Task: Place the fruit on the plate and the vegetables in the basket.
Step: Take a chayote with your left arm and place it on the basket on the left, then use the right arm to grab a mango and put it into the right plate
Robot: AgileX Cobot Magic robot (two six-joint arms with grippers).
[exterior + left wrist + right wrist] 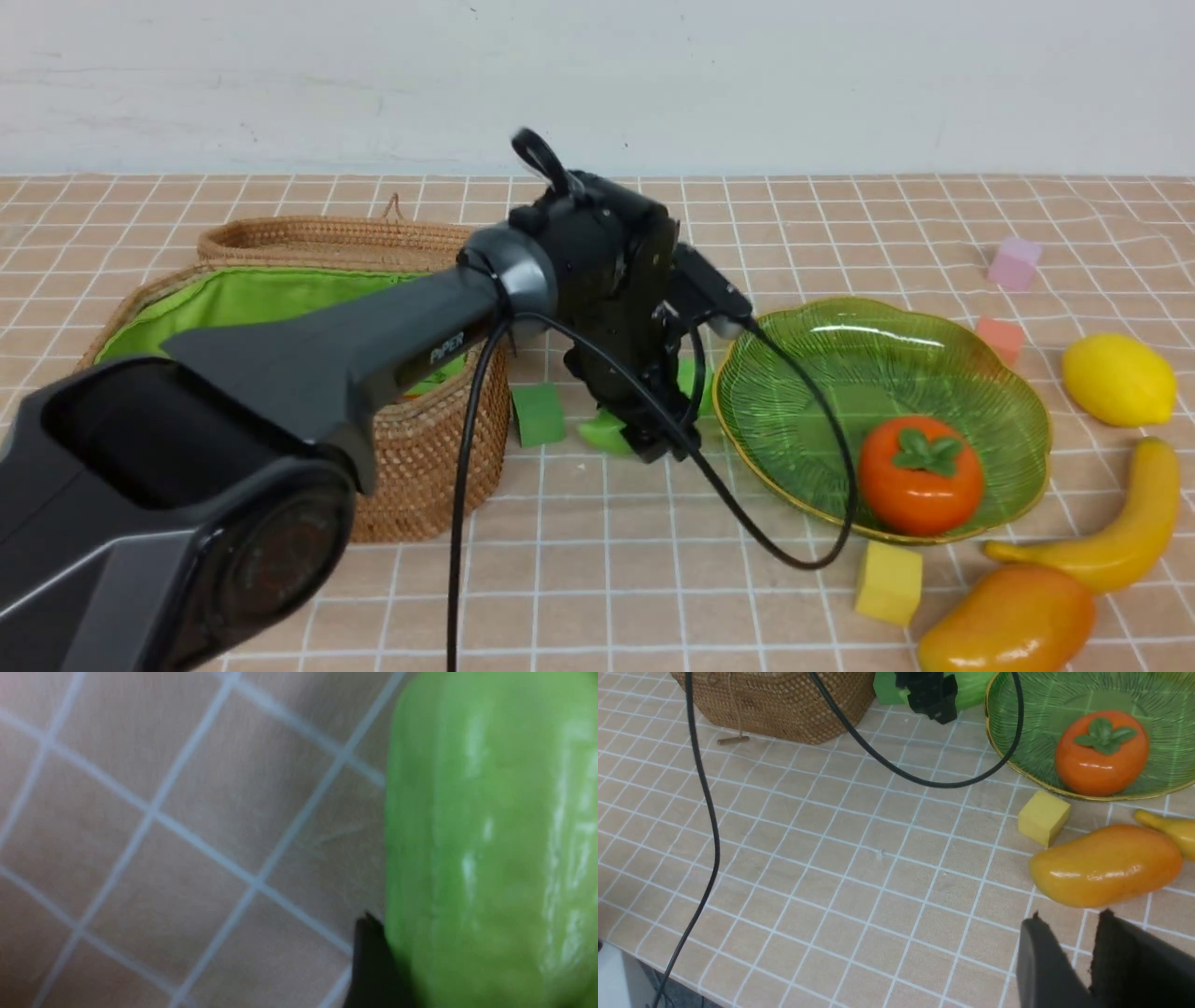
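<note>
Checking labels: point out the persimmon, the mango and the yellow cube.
persimmon [920,499]: front view, orange body below the leaf cap.
mango [1106,865]: right wrist view, middle of its side.
yellow cube [887,586]: front view, front face.

Glossy persimmon [920,476]; ribbed glass plate [840,373]; woven wicker basket [420,457].
</note>
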